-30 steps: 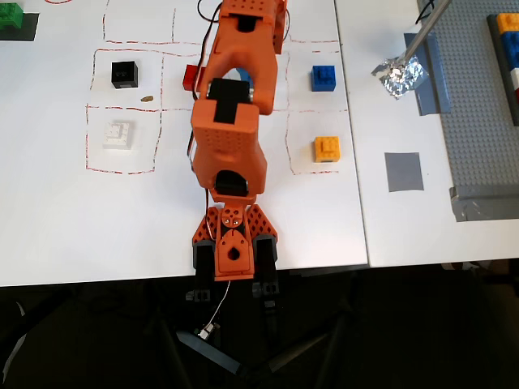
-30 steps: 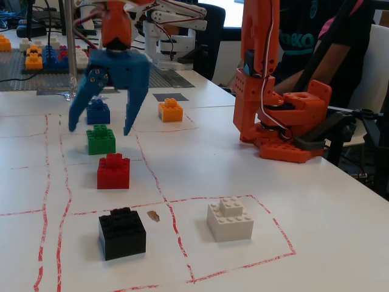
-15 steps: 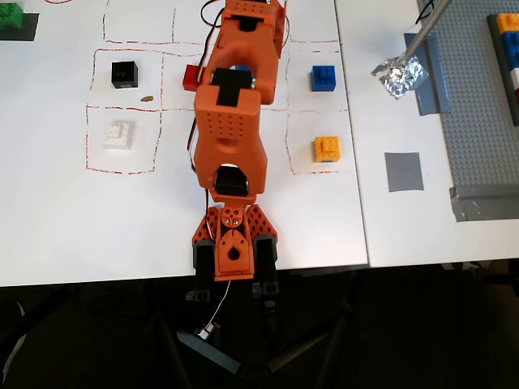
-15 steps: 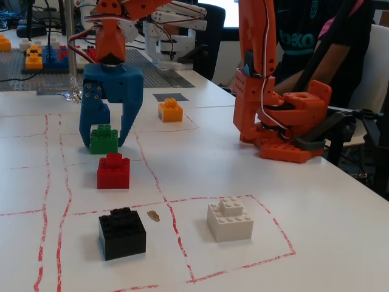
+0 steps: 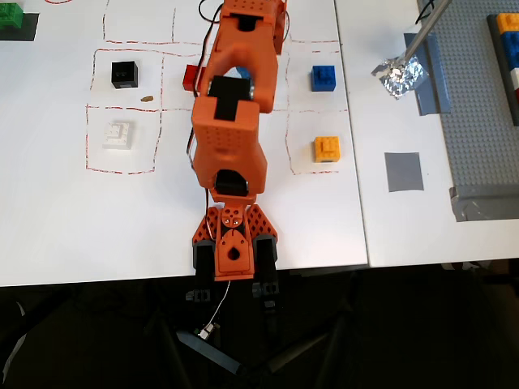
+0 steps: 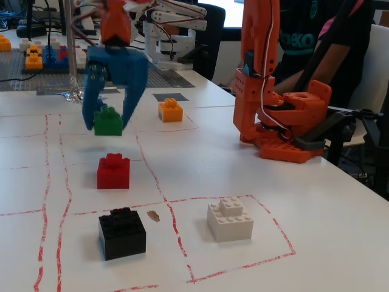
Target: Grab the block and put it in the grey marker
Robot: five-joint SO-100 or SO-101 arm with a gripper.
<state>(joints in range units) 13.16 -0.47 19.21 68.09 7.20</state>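
In the fixed view the green block hangs a little above the white table, over the spot behind the red brick. My gripper, with blue fingers, is shut on the block from above. The grey marker lies flat beyond the orange-yellow brick, well to the right of the gripper. In the overhead view the orange arm hides both gripper and block. There the grey marker sits at the right, past the table seam.
A black brick and a white brick stand in front. Overhead: a blue brick, an orange-yellow brick, crumpled foil, a studded baseplate, and another green brick at the top left.
The open gripper came down around the green block, shut on it, and has now lifted it off the table.
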